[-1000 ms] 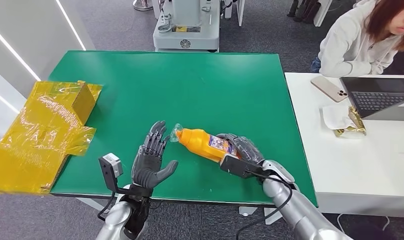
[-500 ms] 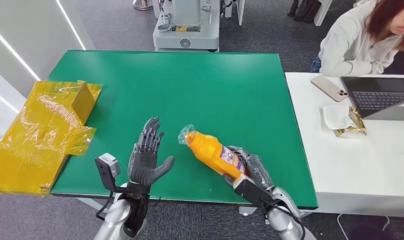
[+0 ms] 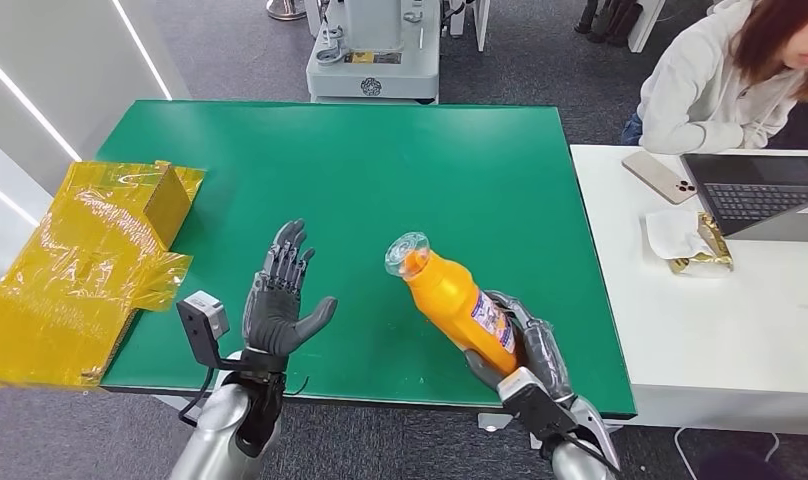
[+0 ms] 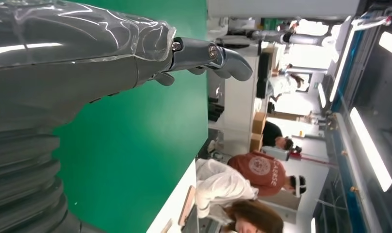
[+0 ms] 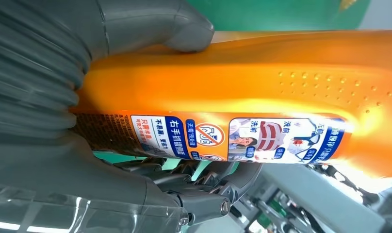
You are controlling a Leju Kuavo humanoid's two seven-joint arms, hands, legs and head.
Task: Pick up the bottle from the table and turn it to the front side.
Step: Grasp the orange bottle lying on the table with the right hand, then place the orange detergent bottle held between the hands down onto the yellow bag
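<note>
Nearest, at the counter's (image 3: 380, 170) near edge toward its right corner, the right hand (image 3: 525, 345) grips the orange bottle (image 3: 458, 300) around its lower body, lifted off the green surface and tilted, its clear cap pointing up and away toward the counter's middle. In the right wrist view the thumb lies across the bottle's orange side and the fingers (image 5: 204, 187) wrap beneath its blue-and-white label. Also at the near edge, left of the bottle and apart from it, the left hand (image 3: 278, 305) is held up with its fingers spread wide and nothing in it. On the counter's left side lies a yellow-wrapped box (image 3: 85, 265). Beyond the right edge stands a white desk (image 3: 700, 320) with a laptop (image 3: 760, 195), where a person (image 3: 720, 80) sits.
</note>
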